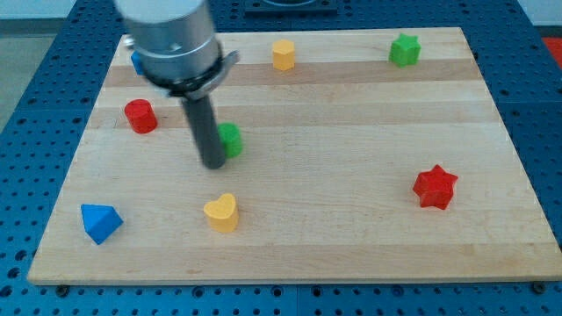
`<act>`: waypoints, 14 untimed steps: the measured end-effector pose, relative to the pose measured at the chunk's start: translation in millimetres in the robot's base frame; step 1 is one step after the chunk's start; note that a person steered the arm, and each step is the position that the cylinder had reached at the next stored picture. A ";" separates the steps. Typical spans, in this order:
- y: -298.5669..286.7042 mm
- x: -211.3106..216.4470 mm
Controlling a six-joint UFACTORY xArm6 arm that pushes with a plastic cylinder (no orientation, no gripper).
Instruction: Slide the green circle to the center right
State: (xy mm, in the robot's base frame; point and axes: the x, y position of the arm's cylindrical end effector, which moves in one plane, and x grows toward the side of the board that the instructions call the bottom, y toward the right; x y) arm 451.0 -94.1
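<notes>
My tip (214,163) has no jaws, only a bare rod end; it touches the green circle's (231,140) left near side, left of the board's (351,228) centre.

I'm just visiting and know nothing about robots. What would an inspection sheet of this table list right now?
Surface: wooden board, lying flat on a blue perforated base.
Job's things: green circle, left of the board's middle, partly hidden by the rod.
Tip: my tip sits at the green circle's lower left, close to it; contact cannot be confirmed.
Clutter: red cylinder, blue block at lower left, another blue block mostly hidden behind the arm, yellow heart, yellow block, green star, red star.
Fingers: nothing seen; the arm ends in a rod.
Cables: nothing seen.
Surroundings: the blue base around the board, a grey surface at the upper left and something red at the upper right edge.
</notes>
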 end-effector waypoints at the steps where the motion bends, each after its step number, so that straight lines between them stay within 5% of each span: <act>1: 15.4 -45.0; 3: 9.7 -43.6; 5: -3.6 -95.2; 12: -1.9 -74.8; 14: 66.8 -74.9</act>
State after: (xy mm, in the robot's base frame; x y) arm 376.1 -27.3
